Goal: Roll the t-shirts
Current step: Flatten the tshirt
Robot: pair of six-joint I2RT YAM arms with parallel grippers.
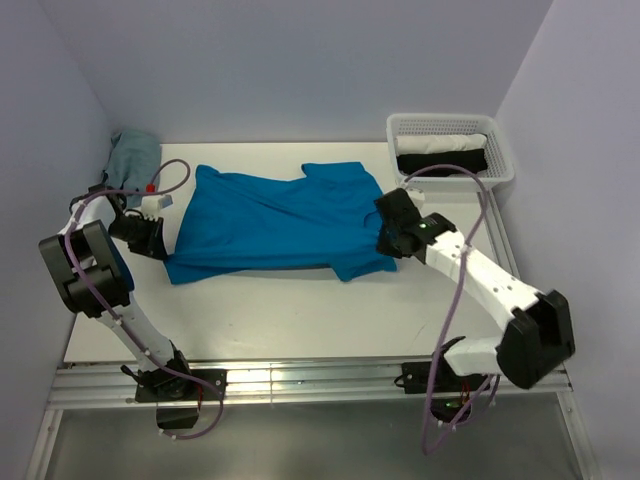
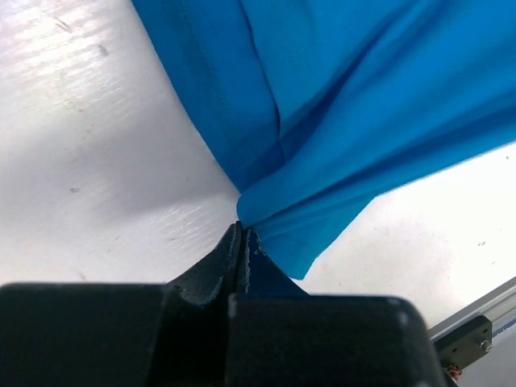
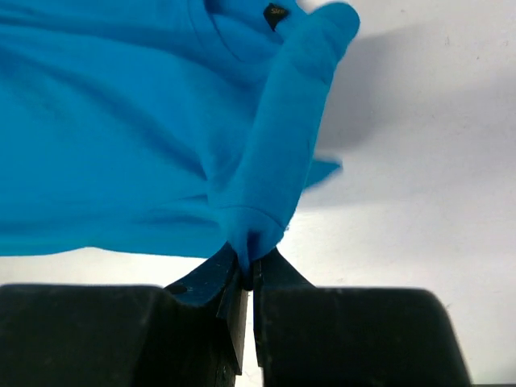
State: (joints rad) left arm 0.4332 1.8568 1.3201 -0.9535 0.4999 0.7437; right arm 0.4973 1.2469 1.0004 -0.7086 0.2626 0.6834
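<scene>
A bright turquoise-blue t-shirt (image 1: pixel 275 222) lies stretched across the white table, hem end at the left, neck and sleeves at the right. My left gripper (image 1: pixel 160 243) is shut on the shirt's lower left hem corner; in the left wrist view (image 2: pixel 243 234) the fabric (image 2: pixel 347 121) runs up and away from the closed tips. My right gripper (image 1: pixel 385 237) is shut on a bunched fold by the right sleeve, seen in the right wrist view (image 3: pixel 248 262) with the shirt (image 3: pixel 121 137) above it. The neck label (image 3: pixel 276 13) shows.
A white mesh basket (image 1: pixel 450 148) at the back right holds rolled white and black garments. A grey-blue cloth (image 1: pixel 132 160) lies crumpled at the back left corner. The table (image 1: pixel 300 310) has a metal rail along its near edge.
</scene>
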